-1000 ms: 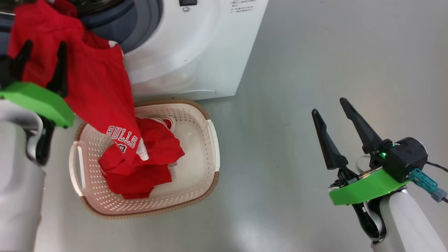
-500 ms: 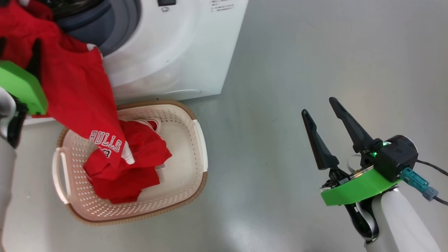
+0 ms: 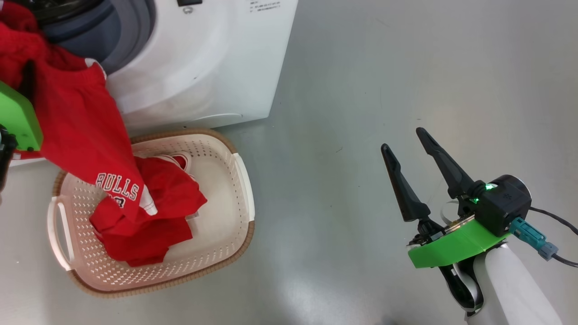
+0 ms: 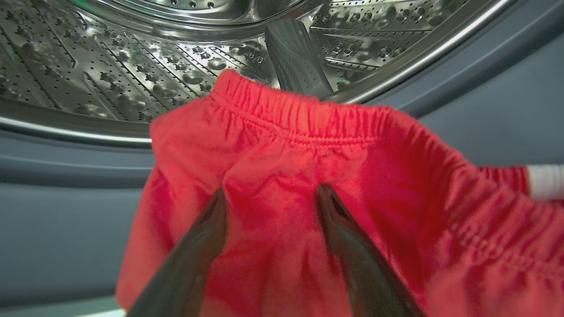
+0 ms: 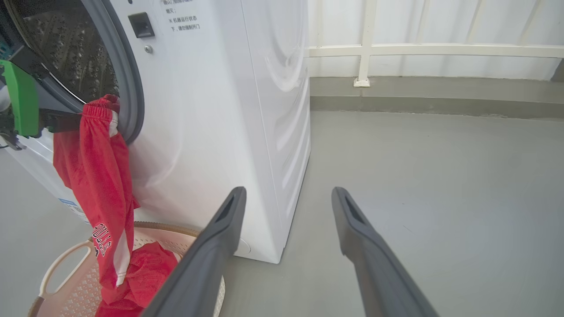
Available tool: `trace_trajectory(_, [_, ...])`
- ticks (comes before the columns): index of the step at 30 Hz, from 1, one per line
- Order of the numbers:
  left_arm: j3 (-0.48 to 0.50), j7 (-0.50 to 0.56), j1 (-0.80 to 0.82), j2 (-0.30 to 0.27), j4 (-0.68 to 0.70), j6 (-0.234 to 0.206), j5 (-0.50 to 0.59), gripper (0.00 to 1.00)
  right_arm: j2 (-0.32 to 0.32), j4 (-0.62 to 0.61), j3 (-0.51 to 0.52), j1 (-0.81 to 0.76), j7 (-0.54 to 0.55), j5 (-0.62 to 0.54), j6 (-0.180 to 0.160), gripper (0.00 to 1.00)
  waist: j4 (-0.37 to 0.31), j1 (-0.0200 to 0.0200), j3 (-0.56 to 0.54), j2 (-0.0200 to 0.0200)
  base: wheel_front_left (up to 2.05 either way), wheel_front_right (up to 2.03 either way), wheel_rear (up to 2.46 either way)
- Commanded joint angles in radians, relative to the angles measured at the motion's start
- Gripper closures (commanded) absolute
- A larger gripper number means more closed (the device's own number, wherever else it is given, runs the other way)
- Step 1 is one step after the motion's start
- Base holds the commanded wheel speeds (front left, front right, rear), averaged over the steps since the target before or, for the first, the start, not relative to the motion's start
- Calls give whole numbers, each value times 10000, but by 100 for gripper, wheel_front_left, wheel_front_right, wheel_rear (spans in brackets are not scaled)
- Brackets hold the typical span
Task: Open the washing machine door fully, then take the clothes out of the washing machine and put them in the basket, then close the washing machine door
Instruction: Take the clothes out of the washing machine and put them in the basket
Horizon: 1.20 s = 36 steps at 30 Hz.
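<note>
**Step in hand:** moving the clothes [image 3: 86, 131] from the washing machine [image 3: 203, 67] to the basket [image 3: 246, 198].

**Location:** One red garment hangs from the mouth of the drum [image 4: 110, 66] down the machine's front. Its lettered lower end lies on the red heap already in the basket. The basket stands on the floor [image 3: 361, 90], touching or just beside the machine's base.

**Left end effector [image 4: 271, 193]:** The fingers stand wide apart just below the elastic waistband. Fabric lies between and beyond them, and no clamp is evident.

**Recommendation:** Close firmly on the bunched cloth under the waistband. Draw it clear of the grey gasket [image 4: 66, 211], then carry it over the basket's middle before letting go, so the waistband does not drape over the rim. Snagging on the gasket lip is judged the main risk.

**Arm pose:** The left arm is raised at the drum opening, with its fingers tilted downward and pointing inward. The right end effector [image 3: 402, 139] is empty, fingers spread. It hangs above bare floor, well apart from the basket and out of the way.
</note>
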State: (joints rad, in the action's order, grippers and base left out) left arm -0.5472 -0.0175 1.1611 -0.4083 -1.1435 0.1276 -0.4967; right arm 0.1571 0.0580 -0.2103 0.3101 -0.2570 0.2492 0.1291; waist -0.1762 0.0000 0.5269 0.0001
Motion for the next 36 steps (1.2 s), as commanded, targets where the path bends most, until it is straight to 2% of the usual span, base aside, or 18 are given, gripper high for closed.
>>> trace_trajectory(1, [122, -19, 374, -563, 73, 31, -98, 0, -2, -219, -195, 23, -48, 104, 16, 0, -18, 0, -5, -1, 0, 0, 0])
trace_trajectory(2, [41, -30, 397, -569, 36, 31, -156, 0, 2, -218, -198, 29, -48, 108, 16, 0, -28, 0, -2, -1, 0, 0, 0])
trace_trajectory(3, [-34, -47, 418, -575, -2, 31, -212, 5, 6, -217, -200, 37, -48, 110, 16, 0, -39, 0, 0, -1, 0, 0, 0])
trace_trajectory(5, [-177, -72, 446, -574, -76, 31, -330, 59, 9, -216, -199, 50, -48, 110, 16, 0, -56, 0, -3, -1, 0, 0, 0])
trace_trajectory(7, [-303, -106, 465, -576, -144, 31, -449, 100, 9, -216, -201, 55, -48, 109, 16, 0, -67, 0, -9, -1, 0, 0, 0])
trace_trajectory(12, [-509, -361, 500, -562, -240, 31, -796, 100, 10, -220, -158, 51, -48, 101, 16, 0, -48, 0, -31, -1, 0, 0, 0])
trace_trajectory(26, [-627, -2302, -6, -337, 541, 31, -2056, 100, 108, -293, 126, -76, -48, 42, 16, 0, 374, 0, -252, -1, 0, 0, 0])
trace_trajectory(29, [-569, -2422, -243, -367, 1010, 31, -2083, 100, 140, -320, 202, -133, -48, 33, 16, 0, 480, 0, -300, -1, 0, 0, 0])
trace_trajectory(36, [970, -2439, -1439, -461, 3658, -222, -1381, 100, 199, -392, 373, -228, -48, -9, 16, 0, 725, 0, -336, -1, 0, 0, 0])
